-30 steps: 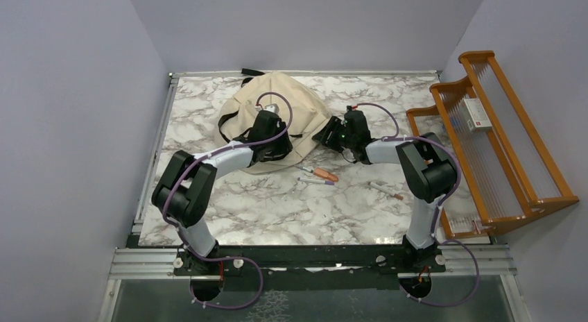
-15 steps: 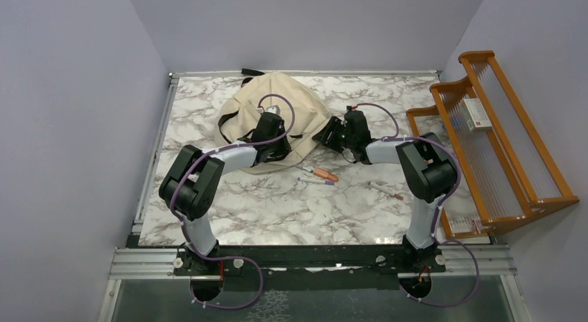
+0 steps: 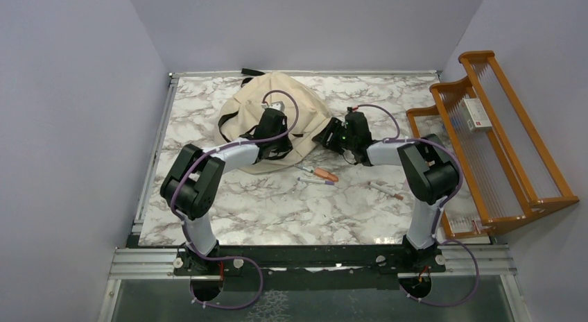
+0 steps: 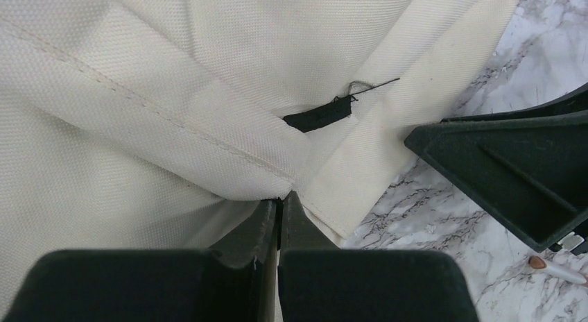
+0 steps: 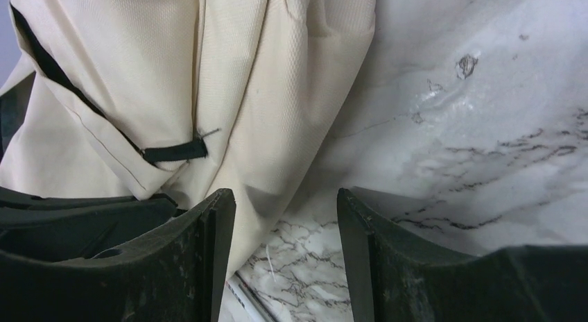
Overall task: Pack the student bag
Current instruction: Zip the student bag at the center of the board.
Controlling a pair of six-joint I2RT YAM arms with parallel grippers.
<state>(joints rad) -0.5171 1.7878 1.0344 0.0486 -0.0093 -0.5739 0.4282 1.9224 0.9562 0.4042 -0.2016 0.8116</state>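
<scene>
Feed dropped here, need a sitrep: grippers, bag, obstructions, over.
Left gripper shut on student bag fold. Right gripper open, empty, beside bag edge. Pens loose on table, apart from bag.

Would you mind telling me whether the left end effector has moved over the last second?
Yes: the left end effector shifted slightly right, toward the wooden rack, and shut on the student bag.

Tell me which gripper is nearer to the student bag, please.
Left. The left gripper is closed on a fold of the student bag. The right gripper is open, just beside the bag's right edge, low over the table.
</scene>
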